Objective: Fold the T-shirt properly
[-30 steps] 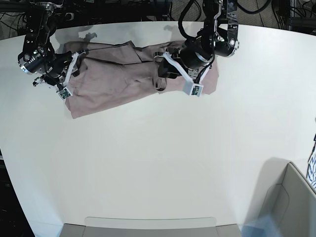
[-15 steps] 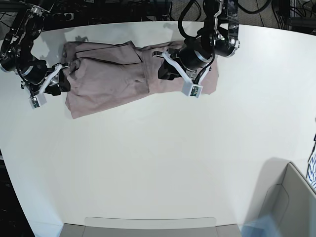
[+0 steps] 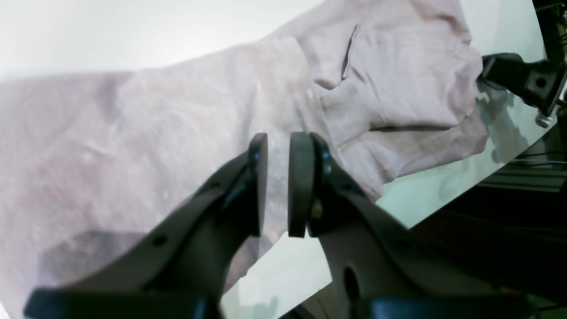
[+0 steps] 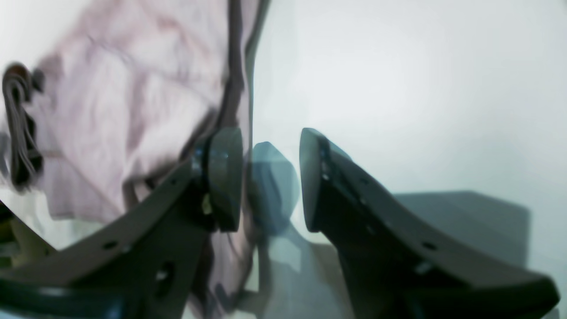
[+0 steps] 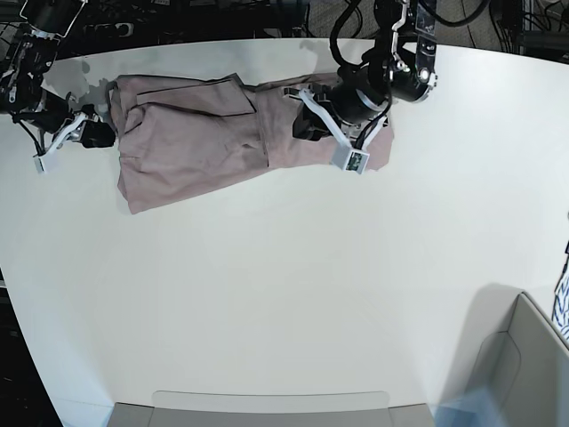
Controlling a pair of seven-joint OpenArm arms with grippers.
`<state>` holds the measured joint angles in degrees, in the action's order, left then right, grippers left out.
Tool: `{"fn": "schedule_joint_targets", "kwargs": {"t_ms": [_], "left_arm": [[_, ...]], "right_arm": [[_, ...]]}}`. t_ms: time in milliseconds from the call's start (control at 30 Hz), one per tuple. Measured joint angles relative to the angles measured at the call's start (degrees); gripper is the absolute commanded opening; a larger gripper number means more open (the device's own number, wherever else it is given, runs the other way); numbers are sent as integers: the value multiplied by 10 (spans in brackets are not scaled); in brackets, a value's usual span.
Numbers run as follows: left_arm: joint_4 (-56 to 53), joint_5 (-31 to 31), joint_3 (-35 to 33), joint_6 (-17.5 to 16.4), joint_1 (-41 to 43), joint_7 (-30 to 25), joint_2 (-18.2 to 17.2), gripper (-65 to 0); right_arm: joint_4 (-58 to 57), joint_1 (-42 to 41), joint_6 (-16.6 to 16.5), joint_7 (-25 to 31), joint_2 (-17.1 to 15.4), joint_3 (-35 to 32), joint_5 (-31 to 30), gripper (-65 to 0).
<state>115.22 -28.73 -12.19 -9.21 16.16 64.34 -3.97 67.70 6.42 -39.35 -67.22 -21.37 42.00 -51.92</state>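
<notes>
Right end effector [image 5: 100, 135] has backed off the T-shirt's [image 5: 204, 142] edge, jaws apart, empty. Left end effector [image 3: 278, 184] narrowed above the cloth, nothing pinched. T-shirt lies half-folded along the worktop's [image 5: 293, 294] far side.

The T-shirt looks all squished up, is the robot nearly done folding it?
Not nearly. Done: the T-shirt is gathered into a long, wrinkled band on the table, its sides turned in. In hand: the left gripper hangs over the cloth with its jaws nearly together and nothing visibly pinched; the right gripper is open, off the shirt's end. Left: smoothing it and folding it across into a neat rectangle.
</notes>
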Motion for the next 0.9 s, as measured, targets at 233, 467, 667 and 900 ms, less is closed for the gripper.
{"fn": "schedule_joint_targets", "kwargs": {"t_ms": [233, 467, 667, 900], "left_arm": [[0, 0, 1, 0, 16, 2, 0, -567], [0, 0, 3, 0, 24, -1, 0, -567], [0, 0, -1, 0, 25, -1, 0, -567], [0, 0, 1, 0, 26, 1, 0, -567]], "right_arm": [[-2, -17, 0, 10, 7, -85, -22, -426], [29, -5, 0, 15, 40, -141, -40, -427], [58, -4, 0, 24, 45, -161, 19, -563], [84, -42, 0, 47, 66, -162, 170, -650]]}}
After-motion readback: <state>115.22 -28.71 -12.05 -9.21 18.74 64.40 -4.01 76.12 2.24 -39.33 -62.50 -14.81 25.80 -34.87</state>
